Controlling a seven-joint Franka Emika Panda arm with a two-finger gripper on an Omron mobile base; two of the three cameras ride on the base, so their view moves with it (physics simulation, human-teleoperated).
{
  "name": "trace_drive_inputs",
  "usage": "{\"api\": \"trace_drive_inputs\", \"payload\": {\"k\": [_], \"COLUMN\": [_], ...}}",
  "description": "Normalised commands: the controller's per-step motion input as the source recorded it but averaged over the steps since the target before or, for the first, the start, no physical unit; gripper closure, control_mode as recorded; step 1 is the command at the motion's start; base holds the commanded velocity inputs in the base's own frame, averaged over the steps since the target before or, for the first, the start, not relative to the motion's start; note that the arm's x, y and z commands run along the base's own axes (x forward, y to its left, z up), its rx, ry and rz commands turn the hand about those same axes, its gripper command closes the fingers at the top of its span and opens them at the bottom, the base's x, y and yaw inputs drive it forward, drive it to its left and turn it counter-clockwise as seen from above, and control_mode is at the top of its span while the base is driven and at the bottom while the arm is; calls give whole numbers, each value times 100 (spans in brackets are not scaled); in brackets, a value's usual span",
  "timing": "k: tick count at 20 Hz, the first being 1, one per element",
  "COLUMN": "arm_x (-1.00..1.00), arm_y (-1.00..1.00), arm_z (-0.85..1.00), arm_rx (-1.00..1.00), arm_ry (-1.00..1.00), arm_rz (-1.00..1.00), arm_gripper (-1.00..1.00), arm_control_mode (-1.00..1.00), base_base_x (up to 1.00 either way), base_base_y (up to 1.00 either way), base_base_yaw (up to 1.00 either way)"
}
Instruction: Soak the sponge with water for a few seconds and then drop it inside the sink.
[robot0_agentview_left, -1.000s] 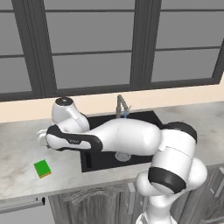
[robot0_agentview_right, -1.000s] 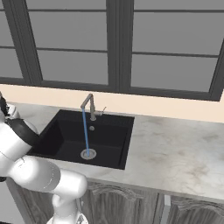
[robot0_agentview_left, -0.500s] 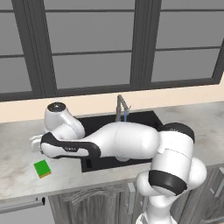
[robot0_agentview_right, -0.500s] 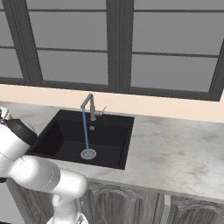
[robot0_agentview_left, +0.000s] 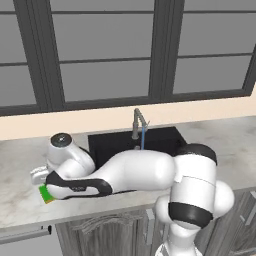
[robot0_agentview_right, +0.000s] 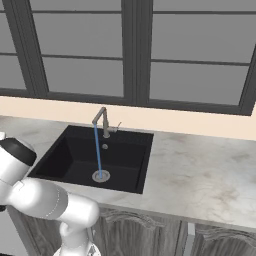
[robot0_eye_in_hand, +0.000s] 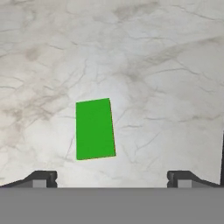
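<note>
The green sponge (robot0_eye_in_hand: 95, 128) lies flat on the marble counter, straight below my gripper (robot0_eye_in_hand: 111, 179) and a little left of its middle. The jaws stand wide open with nothing between them. In the left base view my hand (robot0_agentview_left: 40, 181) hangs over the sponge (robot0_agentview_left: 46, 194) at the left of the counter and hides part of it. The black sink (robot0_agentview_right: 65, 155) lies to the right of that spot. A thin blue stream of water (robot0_agentview_right: 98, 152) runs from the faucet (robot0_agentview_right: 103, 120) down to the silver drain (robot0_agentview_right: 101, 176). The sink (robot0_agentview_left: 110, 145) and water (robot0_agentview_left: 142, 138) show behind my forearm.
The marble counter (robot0_agentview_right: 200, 170) runs on to the right of the sink. Dark-framed glass panels stand above a beige backsplash. Cabinet fronts (robot0_agentview_left: 100, 230) sit below the counter's front edge.
My arm has swung further left and lower over the counter, and the hand now covers part of the sponge. The sponge has not moved. The water keeps running.
</note>
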Motion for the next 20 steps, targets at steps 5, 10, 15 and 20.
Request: {"api": "trace_drive_inputs", "payload": {"k": [5, 10, 15, 20], "arm_x": [12, 0, 0, 6], "arm_y": [11, 13, 12, 3], "arm_z": [-7, 0, 0, -10], "arm_rx": [0, 0, 0, 0], "arm_ry": [0, 1, 3, 0], "arm_rz": [0, 0, 0, 0], "arm_gripper": [-100, -100, -100, -100], "arm_control_mode": [-100, -100, -100, -100], "base_base_x": [0, 0, 0, 0], "base_base_y": [0, 0, 0, 0], "base_base_yaw": [0, 0, 0, 0]}}
